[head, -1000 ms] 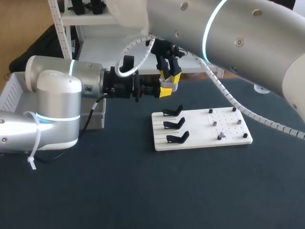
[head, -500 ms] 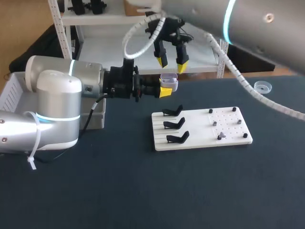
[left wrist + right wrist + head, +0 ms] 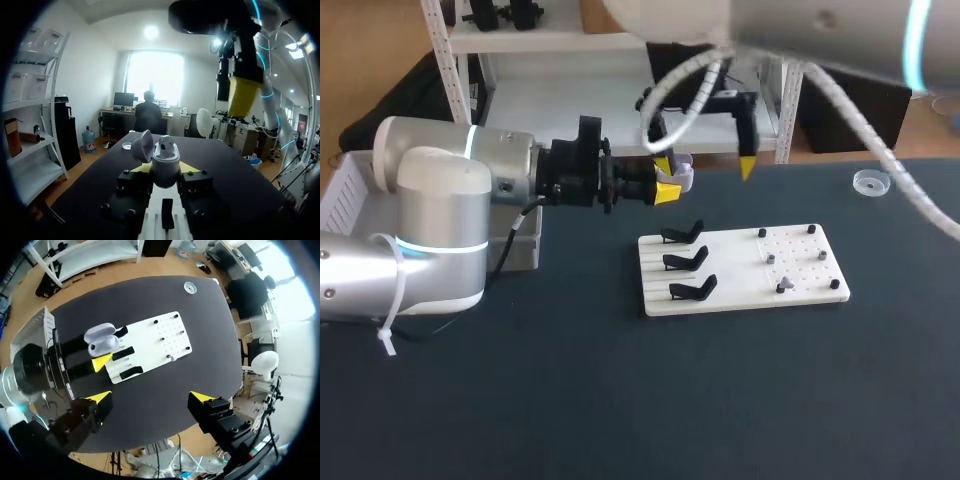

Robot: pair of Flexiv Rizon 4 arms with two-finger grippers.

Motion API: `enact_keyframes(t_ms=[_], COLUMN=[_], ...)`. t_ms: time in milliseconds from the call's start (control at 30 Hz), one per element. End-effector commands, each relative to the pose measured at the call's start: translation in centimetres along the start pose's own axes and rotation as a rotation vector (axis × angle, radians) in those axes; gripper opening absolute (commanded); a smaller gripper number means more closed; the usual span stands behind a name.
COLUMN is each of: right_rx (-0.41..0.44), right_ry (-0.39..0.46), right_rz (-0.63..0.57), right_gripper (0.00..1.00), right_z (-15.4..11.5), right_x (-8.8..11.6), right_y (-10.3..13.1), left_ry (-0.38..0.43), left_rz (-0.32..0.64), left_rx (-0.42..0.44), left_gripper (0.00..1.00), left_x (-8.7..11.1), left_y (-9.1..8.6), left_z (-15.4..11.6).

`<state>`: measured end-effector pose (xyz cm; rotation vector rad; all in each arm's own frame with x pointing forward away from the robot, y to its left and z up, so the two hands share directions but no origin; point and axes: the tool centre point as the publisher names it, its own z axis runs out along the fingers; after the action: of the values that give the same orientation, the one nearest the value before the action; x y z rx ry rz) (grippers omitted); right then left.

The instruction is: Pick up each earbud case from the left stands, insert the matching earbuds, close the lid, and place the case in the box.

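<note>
One open earbud case point(image 3: 165, 160) tight in my left claw point(image 3: 668, 188), right claw point(image 3: 150, 397) wide overhead, three black stands point(image 3: 686, 261) below.

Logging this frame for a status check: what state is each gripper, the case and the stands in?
earbud case: lid open, held off the table.
left gripper: shut on the earbud case.
right gripper: open, empty.
stands: all three empty.

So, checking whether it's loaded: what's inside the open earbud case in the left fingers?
One pale earbud sits in the case, lid open. The pocket behind it is hidden, so a second earbud can't be confirmed.
</note>
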<state>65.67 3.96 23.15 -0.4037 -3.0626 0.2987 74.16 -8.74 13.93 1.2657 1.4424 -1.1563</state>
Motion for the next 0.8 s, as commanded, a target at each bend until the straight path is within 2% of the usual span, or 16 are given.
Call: enact_keyframes(t_ms=[33,367,467,567,700,800], right_rx=[-0.535,-0.547,-0.649,-0.722,-0.745,-0.765], right_ry=[-0.062,-0.073,-0.098,-0.212,-0.242,-0.270], right_rz=[-0.072,-0.084,-0.154,-0.265,-0.288,-0.232], right_gripper=[1.00,1.00,1.00,1.00,1.00,1.00], right_z=[0.4,0.5,2.1,3.8,6.5,8.1], right_x=[0.9,1.1,2.0,3.1,3.6,3.6], right_y=[-4.6,-4.5,-5.0,-6.0,-7.3,-8.0], left_ry=[-0.002,-0.002,-0.002,-0.002,-0.002,-0.002], left_rz=[0.001,0.001,0.001,0.001,0.001,0.001], left_rx=[-0.003,-0.003,-0.003,-0.003,-0.003,-0.003], left_gripper=[0.00,0.00,0.00,0.00,0.00,0.00], left_x=[0.0,0.0,0.0,0.0,0.0,0.0], left_y=[-0.1,-0.1,-0.1,-0.1,-0.1,-0.1], left_z=[0.0,0.0,0.0,0.0,0.0,0.0])
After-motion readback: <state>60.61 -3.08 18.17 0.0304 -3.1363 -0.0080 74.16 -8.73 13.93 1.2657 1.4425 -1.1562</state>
